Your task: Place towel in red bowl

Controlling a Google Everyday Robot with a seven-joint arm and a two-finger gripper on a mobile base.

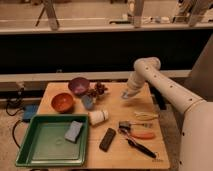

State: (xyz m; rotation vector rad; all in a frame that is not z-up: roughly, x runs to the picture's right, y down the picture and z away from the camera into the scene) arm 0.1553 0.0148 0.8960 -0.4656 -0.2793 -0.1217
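Note:
The towel (125, 96) is a small pale blue-grey cloth that hangs at my gripper (127, 93), just above the right part of the wooden table (115, 105). My gripper reaches down from the white arm (150, 70) and is shut on the towel. The red bowl (62, 102) stands at the table's left side, well to the left of the gripper. Nothing shows inside it.
A purple bowl (79, 86), a small blue cup (88, 102) and a dark red bunch (99, 90) sit between gripper and red bowl. A green tray (35, 150) holds a blue sponge (74, 131). A white cup (98, 117), a black remote (107, 139) and hand tools (137, 134) lie in front.

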